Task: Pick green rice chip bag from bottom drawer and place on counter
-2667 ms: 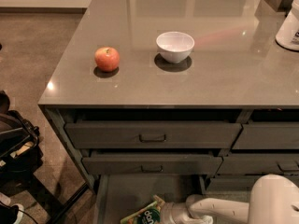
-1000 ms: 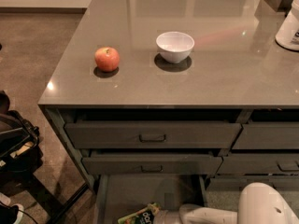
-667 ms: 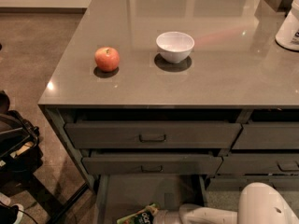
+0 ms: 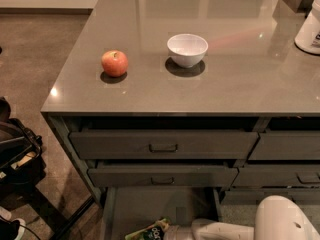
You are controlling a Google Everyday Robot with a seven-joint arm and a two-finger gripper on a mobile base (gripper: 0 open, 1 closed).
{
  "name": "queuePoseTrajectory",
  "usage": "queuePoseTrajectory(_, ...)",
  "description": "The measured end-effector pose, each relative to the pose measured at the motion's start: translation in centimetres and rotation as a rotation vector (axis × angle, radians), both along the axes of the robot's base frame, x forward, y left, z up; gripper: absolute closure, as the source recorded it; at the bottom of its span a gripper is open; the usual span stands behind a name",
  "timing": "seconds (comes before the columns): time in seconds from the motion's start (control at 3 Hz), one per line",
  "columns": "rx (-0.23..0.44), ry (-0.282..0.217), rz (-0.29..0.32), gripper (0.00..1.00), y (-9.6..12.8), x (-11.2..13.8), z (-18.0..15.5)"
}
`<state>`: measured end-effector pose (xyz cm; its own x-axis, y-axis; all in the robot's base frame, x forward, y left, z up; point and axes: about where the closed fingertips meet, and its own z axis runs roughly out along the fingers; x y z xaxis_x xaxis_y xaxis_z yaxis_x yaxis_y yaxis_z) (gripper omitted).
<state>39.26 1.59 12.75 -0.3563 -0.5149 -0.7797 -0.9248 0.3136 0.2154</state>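
The green rice chip bag [image 4: 149, 231] lies on the floor of the open bottom drawer [image 4: 150, 206], at the lower edge of the view, partly cut off. My gripper [image 4: 172, 232] sits low in the drawer at the bag's right end, at the tip of the white arm [image 4: 235, 230] that reaches in from the right. The counter [image 4: 200, 69] spreads above the drawers, glossy and grey-brown.
A red apple [image 4: 114, 63] and a white bowl [image 4: 187, 49] stand on the counter. A white container [image 4: 310, 26] is at the counter's right edge. Two handled drawers [image 4: 162, 144] sit above the open one. A dark bag and stand [image 4: 17, 156] are on the floor at left.
The arm and gripper have moved down and toward the front of the drawer, and the bag has moved with them toward the lower edge of the view.
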Motion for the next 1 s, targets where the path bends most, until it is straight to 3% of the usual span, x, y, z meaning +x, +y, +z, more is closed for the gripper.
queuePoseTrajectory(0.67,0.0,0.0,0.0,1.0,0.0,0.0,0.5)
queuePoseTrajectory(1.0,0.023,-0.057,-0.011,1.0,-1.6,-0.2,4.2)
